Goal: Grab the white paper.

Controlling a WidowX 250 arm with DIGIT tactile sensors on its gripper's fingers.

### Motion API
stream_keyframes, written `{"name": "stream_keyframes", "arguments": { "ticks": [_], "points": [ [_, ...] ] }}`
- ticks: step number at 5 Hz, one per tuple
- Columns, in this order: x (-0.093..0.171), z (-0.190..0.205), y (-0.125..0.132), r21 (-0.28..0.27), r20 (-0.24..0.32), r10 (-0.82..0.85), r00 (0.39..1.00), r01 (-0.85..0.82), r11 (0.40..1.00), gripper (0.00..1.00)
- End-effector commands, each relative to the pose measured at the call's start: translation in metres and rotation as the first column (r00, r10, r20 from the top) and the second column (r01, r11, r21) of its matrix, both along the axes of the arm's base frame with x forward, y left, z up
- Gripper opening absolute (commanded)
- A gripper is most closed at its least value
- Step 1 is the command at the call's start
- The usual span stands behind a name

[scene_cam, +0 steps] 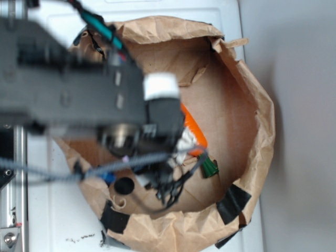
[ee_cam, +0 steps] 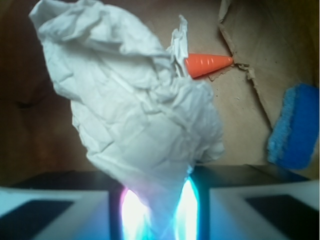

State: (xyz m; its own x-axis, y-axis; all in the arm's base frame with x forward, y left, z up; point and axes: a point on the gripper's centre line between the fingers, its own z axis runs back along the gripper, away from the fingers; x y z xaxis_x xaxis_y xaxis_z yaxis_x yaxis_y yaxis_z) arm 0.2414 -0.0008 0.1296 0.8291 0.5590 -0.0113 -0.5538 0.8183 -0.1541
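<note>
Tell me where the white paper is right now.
In the wrist view the white paper fills centre-left, pinched at its lower end in the gripper, inside the brown paper bag. The orange carrot lies just beyond it, the blue sponge to the right.

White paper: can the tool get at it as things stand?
Probably yes, it looks already there. In the wrist view the white paper narrows down into the tool, seemingly pinched between its fingers. Nothing lies between them; the orange carrot and blue sponge sit off to the side.
</note>
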Motion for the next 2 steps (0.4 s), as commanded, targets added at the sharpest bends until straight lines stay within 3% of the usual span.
{"name": "stream_keyframes", "arguments": {
  "ticks": [1, 2],
  "points": [
    [-0.0068, 0.0614, 0.0242, 0.103, 0.134, -0.009, 0.991, -0.005, 0.995, 0.0],
    [-0.0084, 0.0675, 0.0259, 0.103, 0.173, -0.06, 0.983, 0.043, 0.994, 0.0]
  ]
}}
